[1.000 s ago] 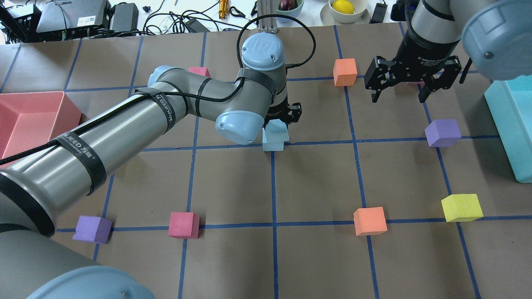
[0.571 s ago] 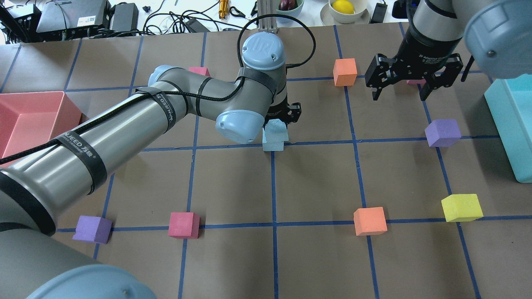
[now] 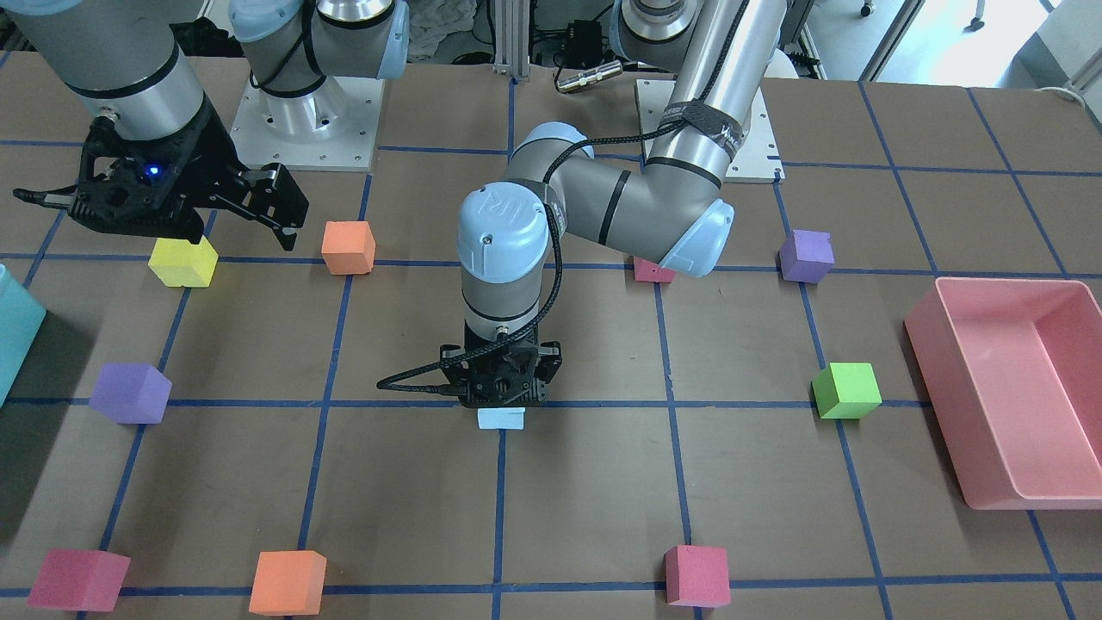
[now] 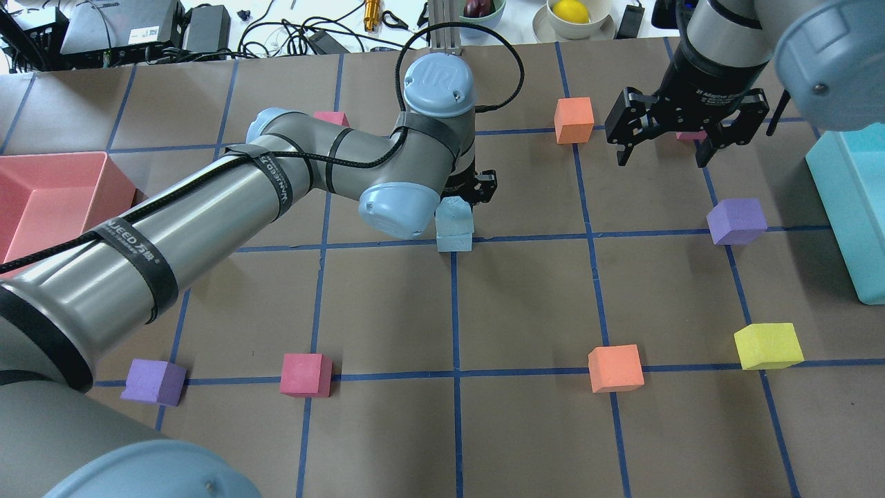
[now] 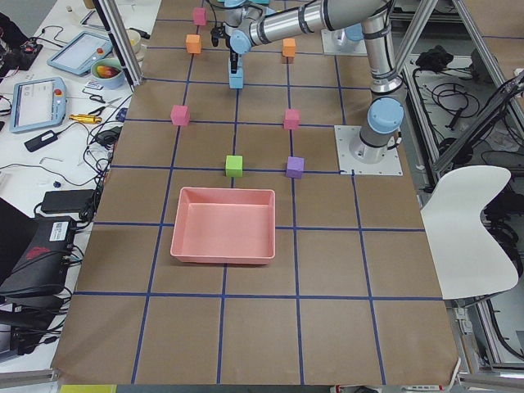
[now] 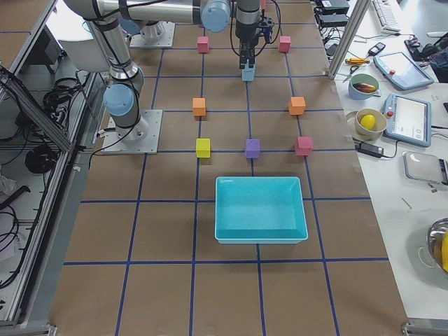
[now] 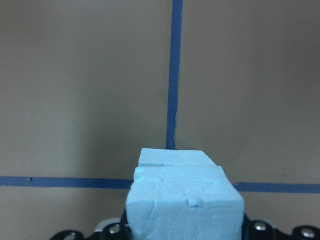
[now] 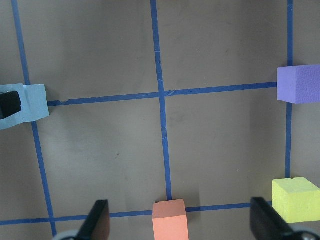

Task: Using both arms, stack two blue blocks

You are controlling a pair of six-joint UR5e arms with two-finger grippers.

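The upper blue block (image 4: 454, 214), seemingly clamped by the left claw (image 3: 502, 398), is set on the lower blue block (image 4: 454, 242). Only release is left; the right claw (image 4: 662, 159) is spread wide, empty.

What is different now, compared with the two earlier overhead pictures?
The left tool, shut on the upper blue block, shifted it slightly leftward in the overhead view, more squarely over the lower blue block. The open right tool hardly moved. The other cubes stayed put.

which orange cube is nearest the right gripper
The orange foam cube beside the yellow foam cube, on the robot's side: the right gripper hangs above that row. The other orange cube sits opposite.
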